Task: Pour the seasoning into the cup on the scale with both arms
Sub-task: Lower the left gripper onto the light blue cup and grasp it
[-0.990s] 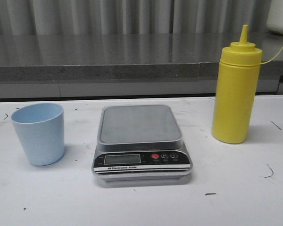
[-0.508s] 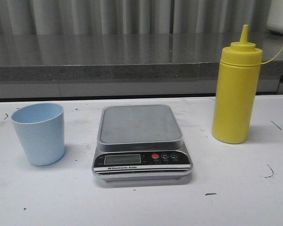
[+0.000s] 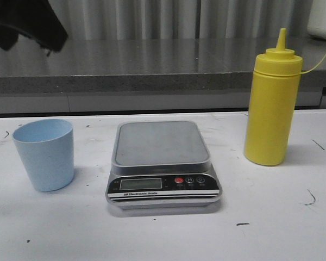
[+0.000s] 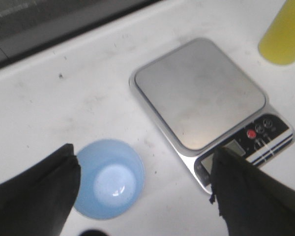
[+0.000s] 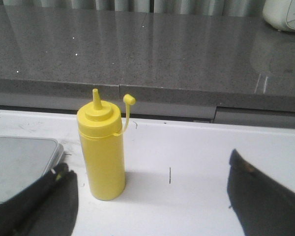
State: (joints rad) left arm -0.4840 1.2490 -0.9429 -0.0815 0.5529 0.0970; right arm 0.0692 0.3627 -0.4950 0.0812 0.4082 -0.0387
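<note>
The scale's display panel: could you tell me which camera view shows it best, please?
The front view: the scale faces it, display and red button unobstructed. In the left wrist view a finger covers part of the display; the right wrist view catches only a platform corner.

Even, soft light and faint shadows; the grey counter (image 5: 152, 49) shows glare, wrist views slightly blurred.

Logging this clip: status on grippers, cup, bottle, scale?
Left gripper open above pale blue plastic cup, right gripper open facing tall yellow squeeze bottle. Cup on table, left of silver-grey digital scale; platform bare. Nothing gripped, no obstruction.
</note>
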